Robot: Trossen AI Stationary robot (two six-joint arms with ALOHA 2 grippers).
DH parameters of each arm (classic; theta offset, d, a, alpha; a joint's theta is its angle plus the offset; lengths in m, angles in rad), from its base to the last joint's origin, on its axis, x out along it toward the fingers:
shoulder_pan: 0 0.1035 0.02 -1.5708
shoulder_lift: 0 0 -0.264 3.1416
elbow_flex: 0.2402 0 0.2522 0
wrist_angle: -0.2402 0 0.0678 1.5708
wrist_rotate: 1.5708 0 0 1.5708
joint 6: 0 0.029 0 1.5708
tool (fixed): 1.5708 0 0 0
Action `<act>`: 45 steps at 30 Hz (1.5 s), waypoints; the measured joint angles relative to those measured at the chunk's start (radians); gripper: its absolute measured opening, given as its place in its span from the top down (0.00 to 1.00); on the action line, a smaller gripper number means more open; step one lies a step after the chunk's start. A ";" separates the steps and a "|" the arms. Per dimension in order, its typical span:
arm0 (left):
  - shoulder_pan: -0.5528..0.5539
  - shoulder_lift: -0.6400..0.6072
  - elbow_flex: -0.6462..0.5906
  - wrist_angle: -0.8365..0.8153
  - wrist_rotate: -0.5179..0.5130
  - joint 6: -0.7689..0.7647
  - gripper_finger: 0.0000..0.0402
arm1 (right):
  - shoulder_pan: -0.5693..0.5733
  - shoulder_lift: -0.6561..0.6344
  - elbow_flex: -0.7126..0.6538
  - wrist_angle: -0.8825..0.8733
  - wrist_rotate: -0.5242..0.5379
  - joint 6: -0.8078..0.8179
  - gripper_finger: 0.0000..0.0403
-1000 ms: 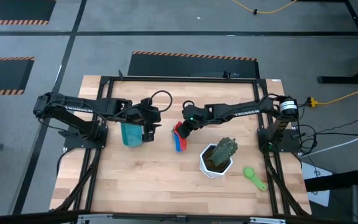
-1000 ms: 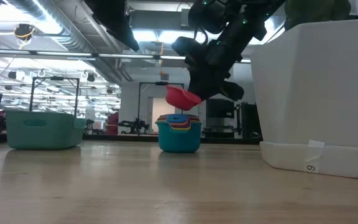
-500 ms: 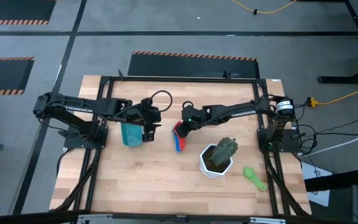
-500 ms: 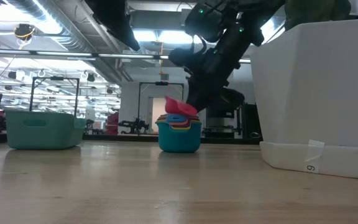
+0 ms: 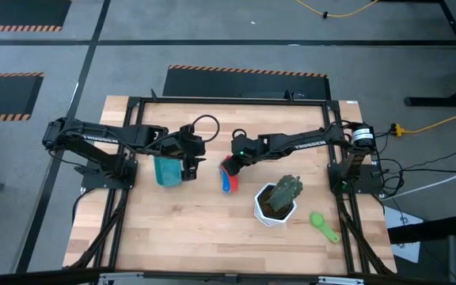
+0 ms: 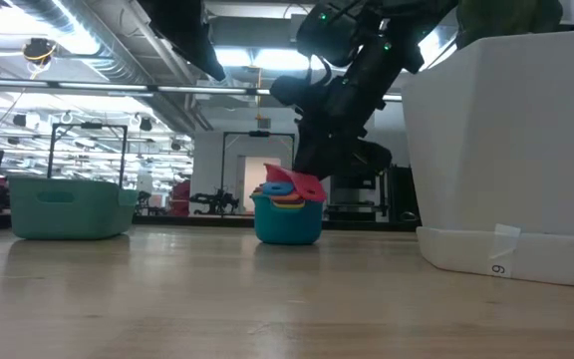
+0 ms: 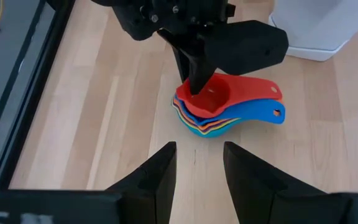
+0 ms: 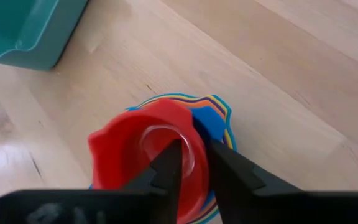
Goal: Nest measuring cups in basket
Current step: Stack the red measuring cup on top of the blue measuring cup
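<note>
while it hangs over the middle of the table: the right gripper is down at the stack of measuring cups.
right gripper state: its fingers straddle the wall of the red cup, one inside the bowl and one outside; the gap between them is narrow, and whether they press the wall or stand just clear of it cannot be told.
red cup: it sits on top of the stack, tilted in the low view, not seated flat in the cups under it.
stack axis: in the high view the handles run from the bowls toward the near edge of the table, so the long axis lies roughly front to back; the blue handle lies just under the red one.
stack place: on the wooden table, apart from the basket, between the basket and the white plant pot.
left gripper: its fingers are parted with nothing between them; it hangs at the basket's right side, facing the stack.
basket: teal, beside the left gripper; no cups show in it.
green cup: it lies alone near the table's right edge, past the pot, handle angled toward the near right corner.
</note>
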 joint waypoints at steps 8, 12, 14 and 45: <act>0.000 0.000 0.000 0.000 0.000 0.000 0.69 | -0.002 0.000 0.000 0.002 -0.002 0.028 0.76; 0.000 0.000 0.000 0.000 0.000 0.000 0.68 | -0.004 -0.009 0.000 0.001 -0.007 0.029 0.75; 0.000 0.000 0.000 0.000 0.000 0.000 0.69 | -0.004 -0.021 0.000 0.002 -0.006 0.023 0.75; -0.095 0.000 -0.022 0.036 0.008 -0.153 0.69 | 0.032 -0.135 0.000 -0.346 -0.008 -0.288 0.75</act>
